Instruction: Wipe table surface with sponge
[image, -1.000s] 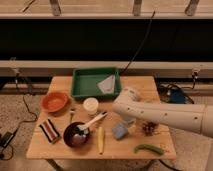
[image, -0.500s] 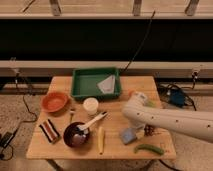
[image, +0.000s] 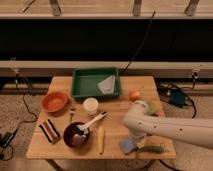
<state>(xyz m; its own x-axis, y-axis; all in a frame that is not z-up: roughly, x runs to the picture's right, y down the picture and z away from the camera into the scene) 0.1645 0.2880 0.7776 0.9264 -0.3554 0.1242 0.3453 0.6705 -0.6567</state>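
Observation:
The blue-grey sponge lies flat on the light wood table surface, close to its front edge and right of centre. My white arm reaches in from the right and bends down over it. My gripper is at the arm's lower end, right at the sponge's back right corner and mostly hidden under the arm.
A green tray holding a pale grey cloth stands at the back. Also on the table are an orange bowl, a white cup, a dark bowl with a brush, a striped block, a yellow item, a green pepper and an orange fruit.
The arm has swung towards the front edge of the table, and the sponge has slid with it, forward and slightly to the right.

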